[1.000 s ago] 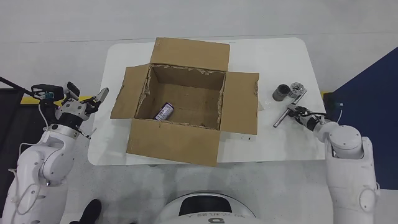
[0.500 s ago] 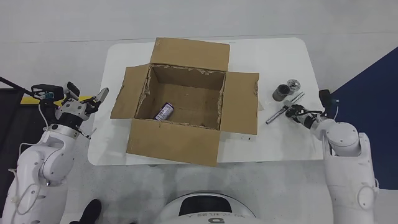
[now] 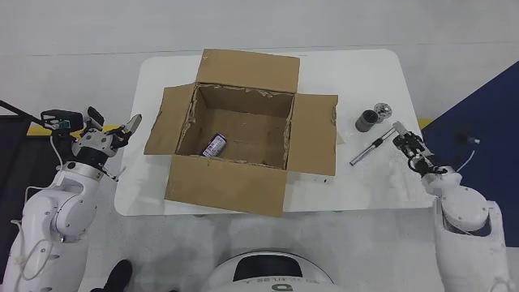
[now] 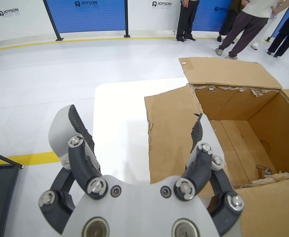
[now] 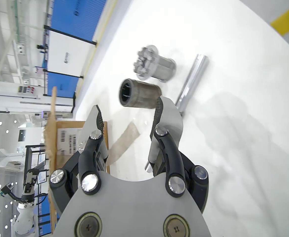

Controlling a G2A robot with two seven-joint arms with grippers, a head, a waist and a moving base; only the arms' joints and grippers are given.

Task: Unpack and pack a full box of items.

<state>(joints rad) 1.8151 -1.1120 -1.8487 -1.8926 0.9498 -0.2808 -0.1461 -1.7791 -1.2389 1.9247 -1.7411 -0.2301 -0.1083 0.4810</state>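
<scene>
Box (image 3: 227,185) stands open on the table (image 3: 154,77), unpacking seemingly almost done; nearest, the left gripper (image 4: 134,117) gapes empty off its left side; the right gripper (image 5: 129,114), spread and empty, sits beside a metal rod (image 3: 373,148); one purple-labelled can (image 3: 215,145) lies inside; farther, a dark sleeve (image 3: 368,119) and flanged bushing (image 3: 384,113) lie out; repacking not begun.

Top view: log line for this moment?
left gripper open, beside cardboard box | right gripper open, by metal rod on table | small can in box

Right pincer (image 3: 404,139) released metal rod (image 3: 372,148), pulled back toward table edge, fingers now spread.
</scene>
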